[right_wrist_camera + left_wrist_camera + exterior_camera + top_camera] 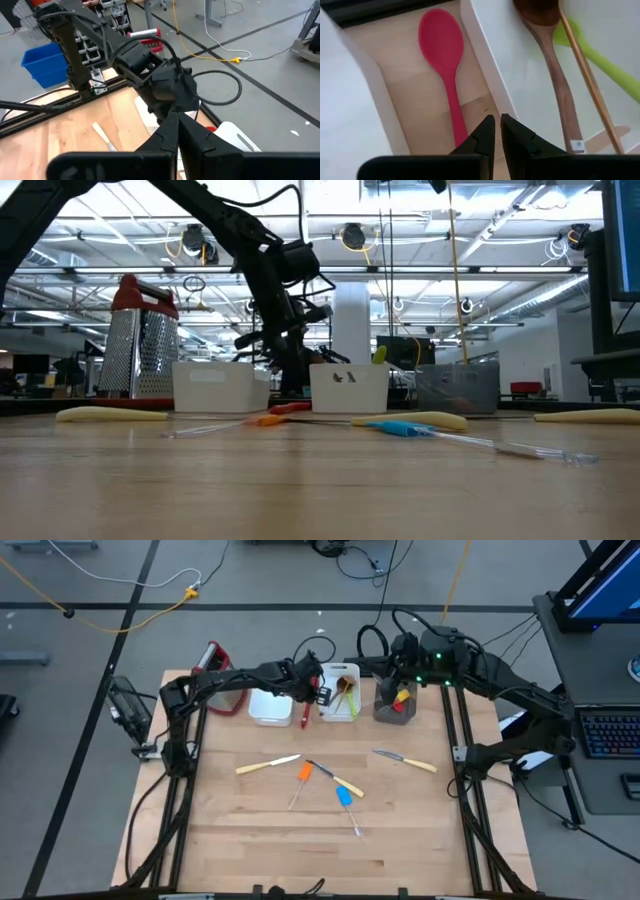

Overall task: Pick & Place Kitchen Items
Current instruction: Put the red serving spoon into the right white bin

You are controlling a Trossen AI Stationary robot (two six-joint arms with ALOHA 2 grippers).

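I see my left gripper, nearly closed and empty, above the smooth red plastic spoon on the table's back edge.

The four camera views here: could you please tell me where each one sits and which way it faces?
High view: overhead, steeply down on the table; both arms show.
Low view: at tabletop height, level across to the room; the left arm comes down behind the bins.
Left wrist view: on the left arm, past its left gripper, jaws nearly shut, at the red spoon lying between two white bins.
Right wrist view: on the right arm, past its right gripper, jaws shut, toward the left arm.
Shared: high and left wrist views both show the red spoon.
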